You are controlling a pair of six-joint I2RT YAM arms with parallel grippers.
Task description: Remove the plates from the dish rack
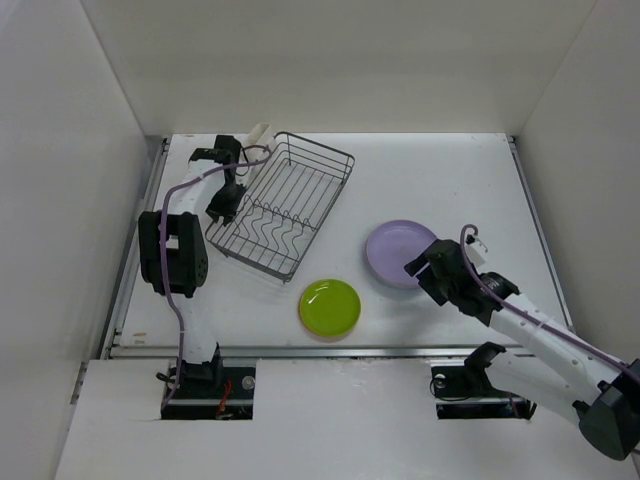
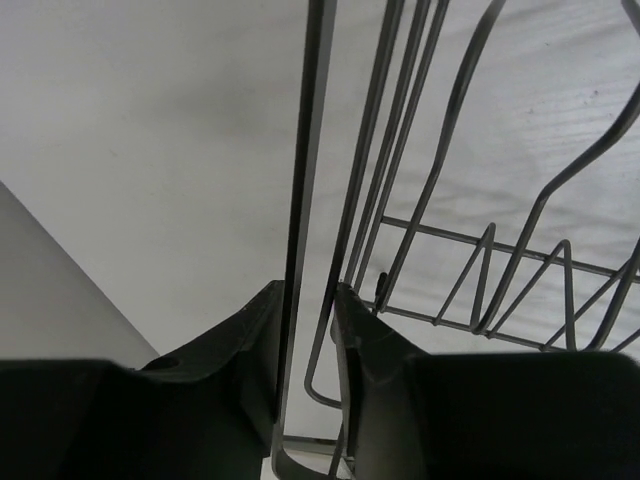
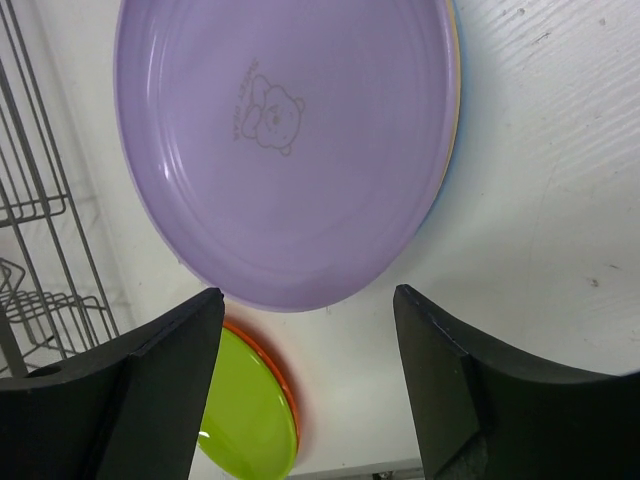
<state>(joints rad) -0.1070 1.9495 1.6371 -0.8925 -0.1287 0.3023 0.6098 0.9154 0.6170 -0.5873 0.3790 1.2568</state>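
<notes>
The dish rack is a dark wire basket at the back left, with no plates in it. My left gripper is at its left rim. In the left wrist view the left gripper is slightly open around the rim wire of the dish rack. A lavender plate lies flat on the table, and tan and blue rims show under the lavender plate. A lime green plate rests on a red-orange one. My right gripper stands open just off the lavender plate's near edge, and nothing lies between the jaws of the right gripper.
A cream plastic piece sticks out at the rack's far left corner. White walls close in the table on three sides. A metal rail runs along the near edge, with both arm bases below it.
</notes>
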